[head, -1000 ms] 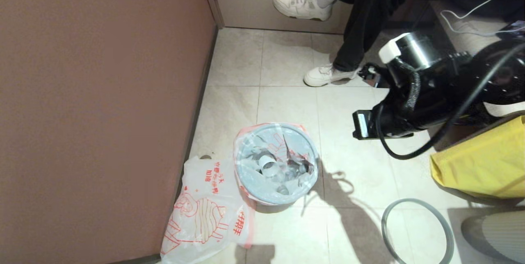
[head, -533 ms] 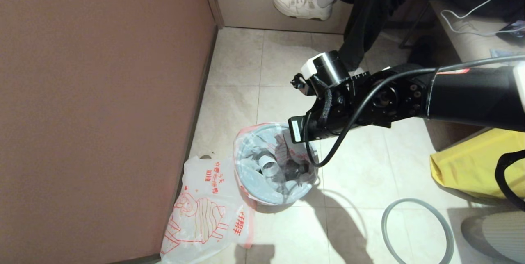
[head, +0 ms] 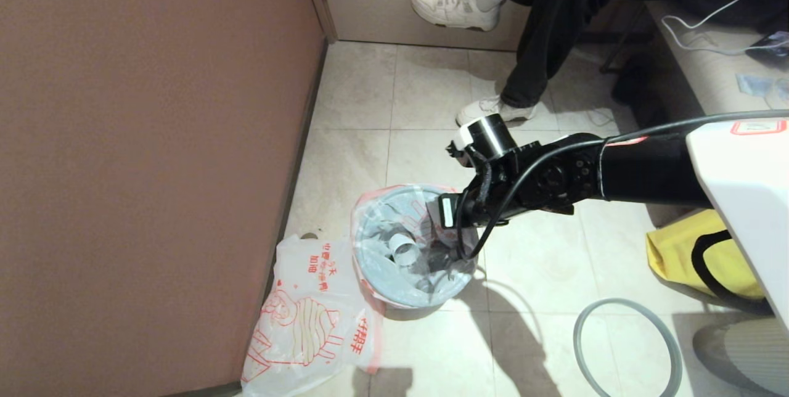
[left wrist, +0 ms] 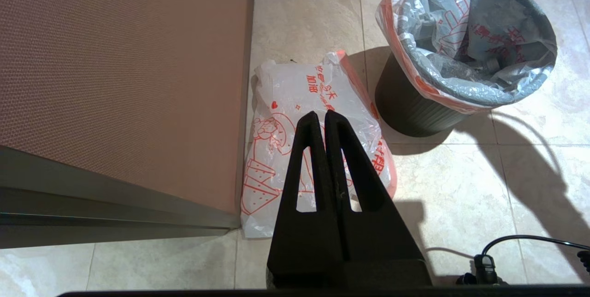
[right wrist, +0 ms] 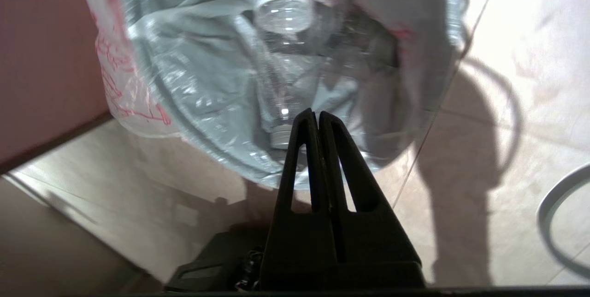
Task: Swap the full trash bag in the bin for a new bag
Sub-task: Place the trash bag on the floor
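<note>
Reaching in from the right, the robot's right arm holds its end effector [right wrist: 314, 119] over the open mouth of the bin [head: 414, 246], fingers pressed together and gripping nothing. The small dark bin stands on the tiled floor [head: 530, 261] beside a brown wall [head: 148, 156]. The full bag [head: 385, 243] lines it, its pink-edged top folded over the rim, with a clear bottle [right wrist: 288, 57] and a white roll [head: 404, 248] inside. The new bag [head: 308, 317], printed with a red cartoon figure, lies flat on the floor touching the bin's base, against the wall. The left end effector [left wrist: 324, 119] points toward that bag from off to the side, also clenched and empty. A grey ring [head: 625, 347] lies on the floor well apart from the bin, near a yellow bag [head: 684, 255]. A seated person's white shoes [head: 453, 2] show beyond.
</note>
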